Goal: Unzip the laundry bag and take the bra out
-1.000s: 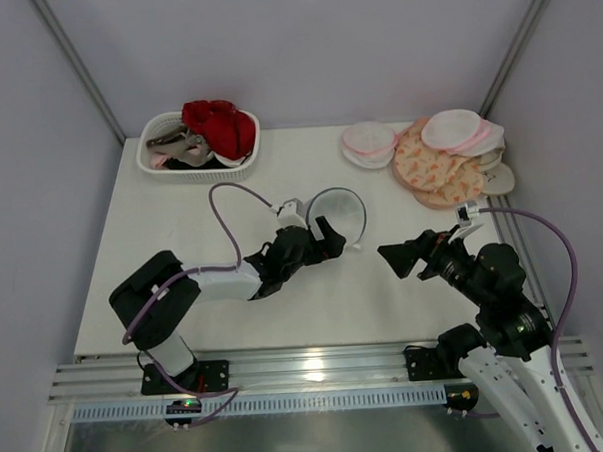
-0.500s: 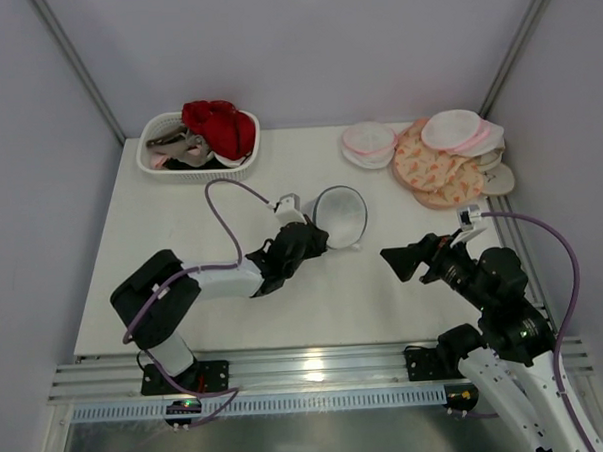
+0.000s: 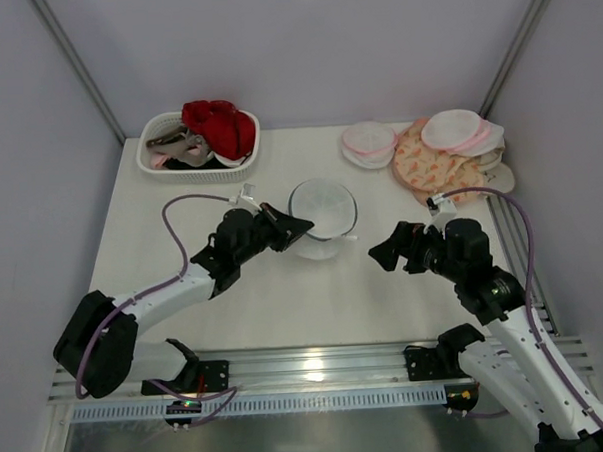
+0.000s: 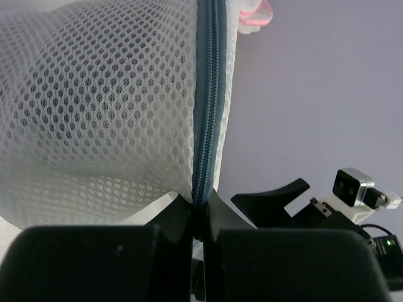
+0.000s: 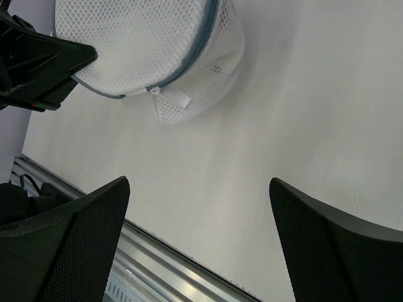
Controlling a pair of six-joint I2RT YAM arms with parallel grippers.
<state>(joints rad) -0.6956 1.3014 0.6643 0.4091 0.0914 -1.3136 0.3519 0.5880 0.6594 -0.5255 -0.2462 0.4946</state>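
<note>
The laundry bag (image 3: pixel 324 207), a round pouch of white mesh with a dark grey zipper rim, is held up by its rim, flat face up, above the table's middle. My left gripper (image 3: pixel 298 227) is shut on that rim at the bag's left side; in the left wrist view the zipper (image 4: pixel 206 100) runs straight down into the closed fingers (image 4: pixel 182 217). The white zipper pull (image 5: pixel 174 96) hangs at the bag's lower edge. My right gripper (image 3: pixel 388 250) hovers open to the right of the bag, apart from it, with bare table between its fingers (image 5: pixel 94 214). The bra is hidden.
A white basket (image 3: pixel 179 163) with a red garment (image 3: pixel 220 126) stands at the back left. Pink-rimmed round pouches (image 3: pixel 368 141) and peach patterned pouches (image 3: pixel 437 172) lie at the back right. The metal rail (image 3: pixel 308 367) runs along the table's near edge.
My left gripper shut on the bag's zipper rim, then drew back to the left and raised the bag by that rim. My right gripper moved a little left and forward, still open.
</note>
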